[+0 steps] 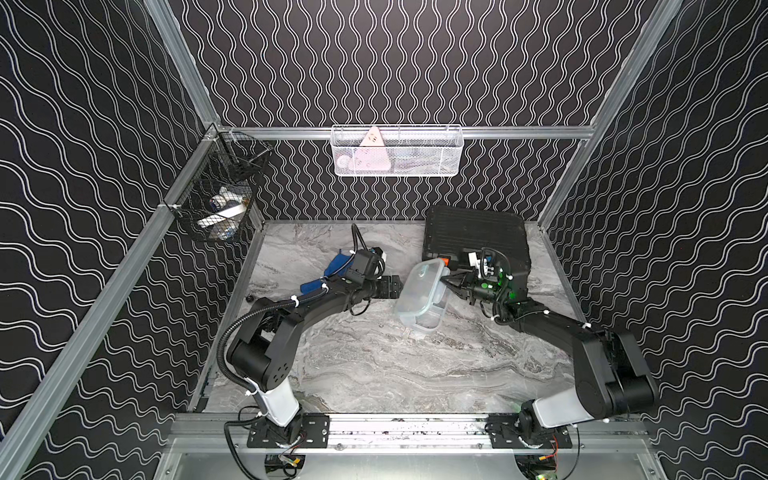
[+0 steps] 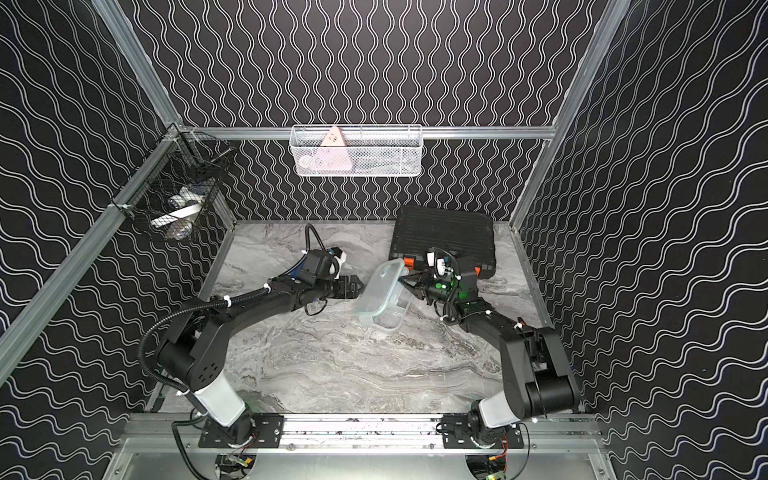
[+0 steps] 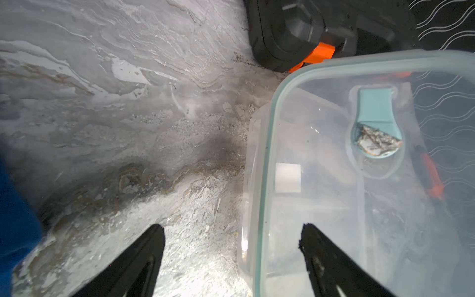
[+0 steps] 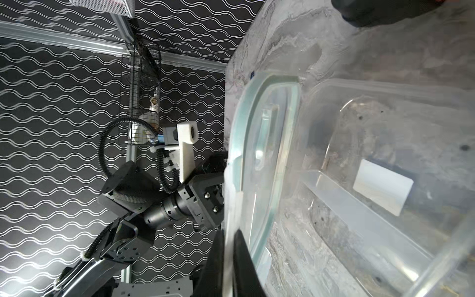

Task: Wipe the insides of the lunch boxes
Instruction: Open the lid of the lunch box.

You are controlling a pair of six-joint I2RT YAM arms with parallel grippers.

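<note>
The lunch box (image 1: 424, 322) (image 2: 388, 320) is a clear divided container on the marble table, seen close in the right wrist view (image 4: 372, 185). Its clear, green-rimmed lid (image 1: 420, 284) (image 2: 383, 282) (image 4: 259, 154) stands tilted up above the box. My right gripper (image 1: 445, 282) (image 2: 402, 281) (image 4: 229, 232) is shut on the lid's right edge. My left gripper (image 1: 398, 286) (image 2: 360, 286) (image 3: 231, 227) is open right at the lid's left side. In the left wrist view the lid's rim (image 3: 266, 180) runs between its spread fingers, and contact does not show.
A black ribbed case with orange latches (image 1: 478, 232) (image 2: 444, 232) (image 3: 295, 33) lies behind the box at the back right. A blue cloth (image 1: 332, 270) (image 3: 15, 218) lies under the left arm. A white mesh basket (image 1: 397, 151) and a black wire basket (image 1: 220, 195) hang on the walls.
</note>
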